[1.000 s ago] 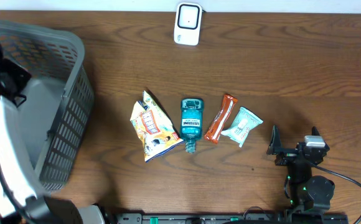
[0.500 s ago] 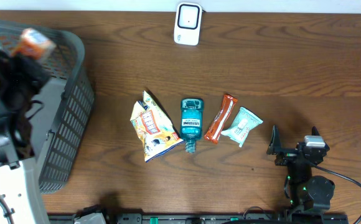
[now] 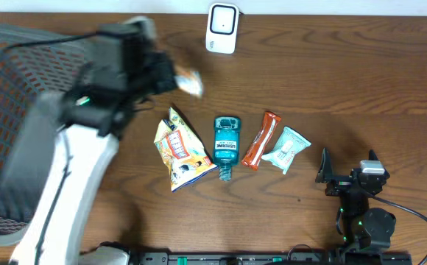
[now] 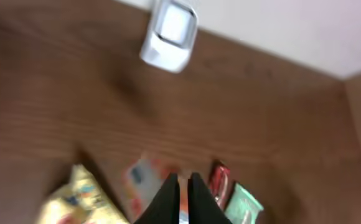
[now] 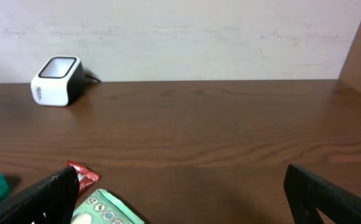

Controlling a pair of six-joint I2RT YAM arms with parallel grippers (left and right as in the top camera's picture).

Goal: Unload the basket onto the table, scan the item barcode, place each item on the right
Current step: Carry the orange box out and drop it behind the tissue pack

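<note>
The left gripper is pinched shut on a small orange-and-white packet — blurred, in mid-air, near the scanner, to its left and nearer the robot. It is probably gripped by an edge so the barcode side can face the scanner's window. The right gripper rests spread wide and empty, well right of the scanner — out of the way.

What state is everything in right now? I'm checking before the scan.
left gripper, shut on the small packet
small packet, held, blurred
right gripper, open, empty
scanner, upright, packet not over it
basket, upright
mouthwash bottle, lying flat
chip bag, lying flat
red bar, lying flat
green packet, lying flat
</note>
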